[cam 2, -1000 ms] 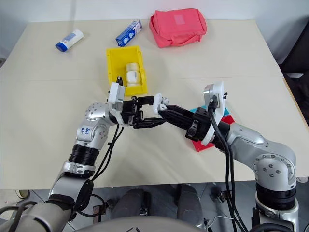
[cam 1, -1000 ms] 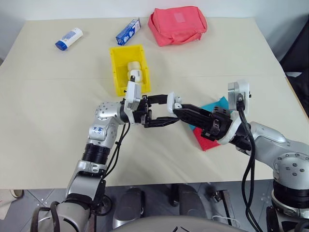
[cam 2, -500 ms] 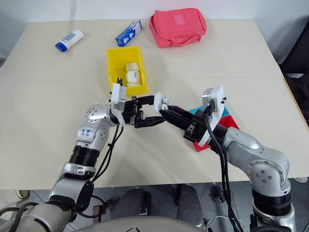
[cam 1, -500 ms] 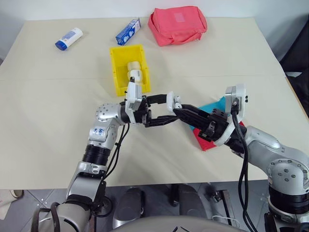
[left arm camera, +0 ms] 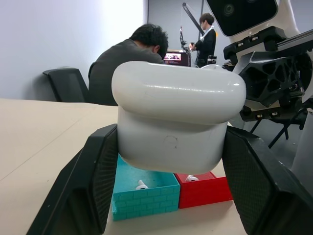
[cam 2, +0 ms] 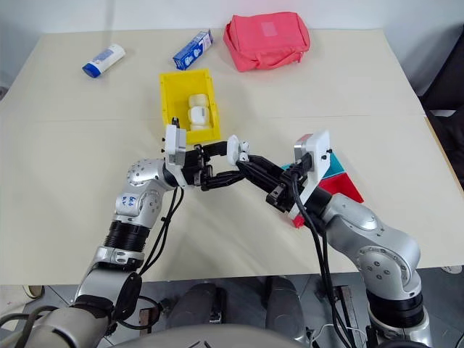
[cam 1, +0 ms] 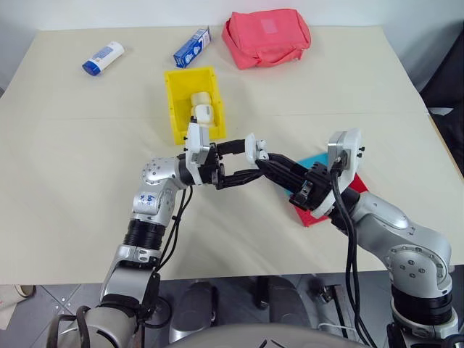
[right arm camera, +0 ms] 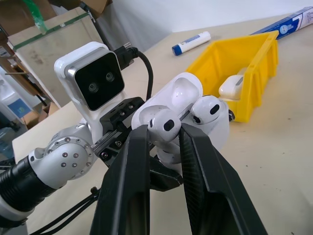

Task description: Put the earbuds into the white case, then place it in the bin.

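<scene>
Earbud met the case!
Left gripper (left arm camera: pixel 166 196) clamped the white case (left arm camera: pixel 171 122) mid-table, 4 o'clock of the bin (cam 1: pixel 193 101); right gripper (right arm camera: pixel 164 147), nudged closer, pinched an earbud (right arm camera: pixel 165 123) at its open lid.

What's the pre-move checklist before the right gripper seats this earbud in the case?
1. white case clamped in left gripper: ok.
2. Case lid open: ok.
3. earbud held by right gripper: ok.
4. Other earbud seated: ok, looks seated.
5. Held earbud lined up with its empty socket: cannot tell.
6. bin has room for the case: ok, though it already holds white items.
</scene>
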Controlling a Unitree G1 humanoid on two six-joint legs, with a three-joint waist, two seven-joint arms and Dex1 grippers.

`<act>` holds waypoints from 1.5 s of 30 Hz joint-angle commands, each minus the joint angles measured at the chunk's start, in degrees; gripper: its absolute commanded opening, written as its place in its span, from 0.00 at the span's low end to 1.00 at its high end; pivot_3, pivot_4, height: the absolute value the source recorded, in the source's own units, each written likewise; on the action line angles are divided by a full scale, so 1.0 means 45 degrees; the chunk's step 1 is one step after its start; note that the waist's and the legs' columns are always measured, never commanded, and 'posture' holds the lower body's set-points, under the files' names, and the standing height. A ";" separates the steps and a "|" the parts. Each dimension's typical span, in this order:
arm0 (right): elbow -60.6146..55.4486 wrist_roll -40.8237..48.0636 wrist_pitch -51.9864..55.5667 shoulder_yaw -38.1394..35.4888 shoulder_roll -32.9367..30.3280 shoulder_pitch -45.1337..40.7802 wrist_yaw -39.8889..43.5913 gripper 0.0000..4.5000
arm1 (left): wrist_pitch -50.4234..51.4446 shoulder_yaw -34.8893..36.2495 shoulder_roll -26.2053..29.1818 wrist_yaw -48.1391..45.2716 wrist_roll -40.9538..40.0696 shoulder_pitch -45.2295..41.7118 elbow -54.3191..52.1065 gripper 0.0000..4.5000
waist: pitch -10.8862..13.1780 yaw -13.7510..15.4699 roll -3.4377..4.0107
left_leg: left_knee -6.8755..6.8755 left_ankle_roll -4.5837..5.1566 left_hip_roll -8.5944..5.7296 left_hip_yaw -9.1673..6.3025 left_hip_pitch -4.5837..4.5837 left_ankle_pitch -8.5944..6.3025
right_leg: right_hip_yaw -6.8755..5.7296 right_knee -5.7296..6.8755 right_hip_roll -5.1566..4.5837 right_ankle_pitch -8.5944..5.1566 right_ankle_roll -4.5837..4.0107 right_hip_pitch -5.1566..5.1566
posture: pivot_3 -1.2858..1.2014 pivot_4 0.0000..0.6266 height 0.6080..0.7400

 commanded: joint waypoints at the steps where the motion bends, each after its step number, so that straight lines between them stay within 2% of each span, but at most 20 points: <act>1: 0.0690 -0.1030 0.0561 0.0350 -0.0117 0.0213 -0.0760 0.11 | -0.0854 -0.0132 -0.0457 -0.0658 -0.0578 -0.0442 -0.0961 0.62 | 0.0000 0.0003 0.0000 | -0.0002 0.0000 0.0000 0.0000 0.0000 0.0000 | 0.0000 -0.0001 0.0000 0.0000 0.0000 0.0000 | 0.52 0.24 1.00; 17: 0.0946 -0.1558 0.0922 0.0367 0.0095 0.0246 -0.1396 0.11 | -0.1708 -0.0222 -0.0290 -0.1181 -0.0467 -0.0526 -0.0801 0.62 | 0.0000 0.0001 0.0000 | -0.0013 0.0001 0.0001 -0.0001 0.0000 0.0000 | -0.0002 -0.0012 -0.0005 0.0000 0.0000 -0.0001 | 0.52 0.24 1.00; 32: 0.0486 -0.1979 0.1295 0.0518 0.1575 0.0789 -0.3351 0.11 | -0.1465 -0.0053 -0.0406 -0.0747 -0.0413 -0.0329 -0.1147 0.62 | -0.0001 -0.0008 0.0001 | -0.0034 -0.0001 0.0007 -0.0001 0.0001 0.0000 | 0.0000 -0.0018 -0.0009 -0.0001 -0.0002 -0.0008 | 0.52 0.24 1.00; 37: 0.0471 -0.2716 0.1156 0.0946 0.1206 0.0791 -0.2890 0.11 | -0.0605 0.0022 -0.0382 -0.0786 -0.0759 -0.0327 -0.1328 0.62 | 0.0000 -0.0016 0.0000 | -0.0037 0.0001 0.0006 -0.0001 0.0001 -0.0001 | -0.0003 -0.0018 0.0001 -0.0001 -0.0003 -0.0010 | 0.52 0.24 1.00; 45: 0.0655 -0.4126 0.0488 0.2090 -0.0026 0.0552 -0.0953 0.11 | 0.0722 0.0190 -0.0274 -0.1346 -0.1263 -0.0375 -0.1602 0.62 | -0.0001 -0.0022 -0.0002 | -0.0043 0.0008 0.0003 0.0000 -0.0002 -0.0005 | -0.0008 -0.0027 0.0009 -0.0003 -0.0005 -0.0013 | 0.52 0.24 1.00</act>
